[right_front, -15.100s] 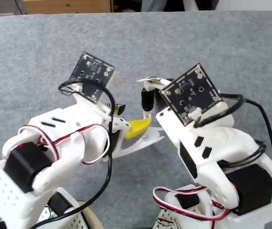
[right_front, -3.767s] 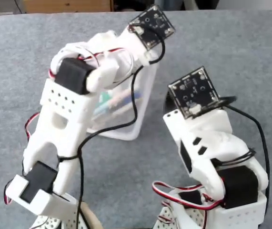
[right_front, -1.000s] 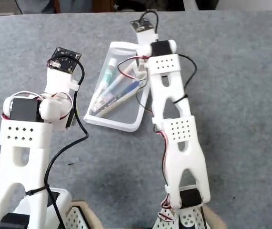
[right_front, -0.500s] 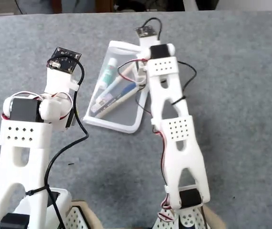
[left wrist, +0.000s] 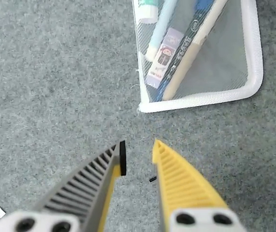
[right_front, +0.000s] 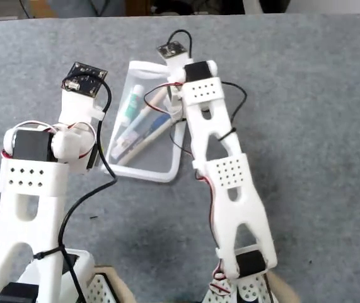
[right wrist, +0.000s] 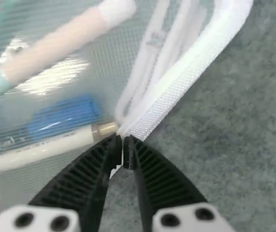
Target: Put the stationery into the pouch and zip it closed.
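Bright, even overhead light; shadows soft and faint; mild glare patch on pouch (right wrist: 55,72) mesh.

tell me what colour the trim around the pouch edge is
White, a woven band bordering the see-through mesh pouch. It shows best in the left wrist view.

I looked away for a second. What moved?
The right tool, pinched on the pouch edge, dragged the pouch a little toward the left arm. The left arm stayed where it was, and the pens stayed inside the pouch.
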Available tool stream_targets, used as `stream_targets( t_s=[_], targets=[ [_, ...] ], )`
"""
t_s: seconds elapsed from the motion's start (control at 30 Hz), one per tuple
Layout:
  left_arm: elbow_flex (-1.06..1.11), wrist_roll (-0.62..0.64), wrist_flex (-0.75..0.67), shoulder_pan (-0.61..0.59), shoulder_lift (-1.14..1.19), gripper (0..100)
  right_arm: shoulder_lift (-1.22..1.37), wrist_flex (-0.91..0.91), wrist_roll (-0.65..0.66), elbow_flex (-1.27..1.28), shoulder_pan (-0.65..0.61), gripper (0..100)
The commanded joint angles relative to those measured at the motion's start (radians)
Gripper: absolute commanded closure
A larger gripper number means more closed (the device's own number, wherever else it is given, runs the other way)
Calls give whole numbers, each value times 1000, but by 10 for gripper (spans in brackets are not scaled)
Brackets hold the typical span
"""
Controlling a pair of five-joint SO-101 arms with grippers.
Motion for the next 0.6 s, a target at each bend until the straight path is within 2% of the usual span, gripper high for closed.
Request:
stream_targets(
  t_s=[0.0, 0.23, 0.43, 0.57],
  targets=[
    [-12, 11, -15, -8, -29, 877, -47, 23, 8, 163, -34, 985],
    [-15, 9, -23, -8, -23, 877, -323, 21, 15, 596, -60, 985],
    [-15, 9, -23, -10, -29, 878, -605, 20, 14, 958, -198, 985],
    [-50, 8, -14, -58, -31, 909, -777, -6, 9, 1069, -212, 985]
  ],
)
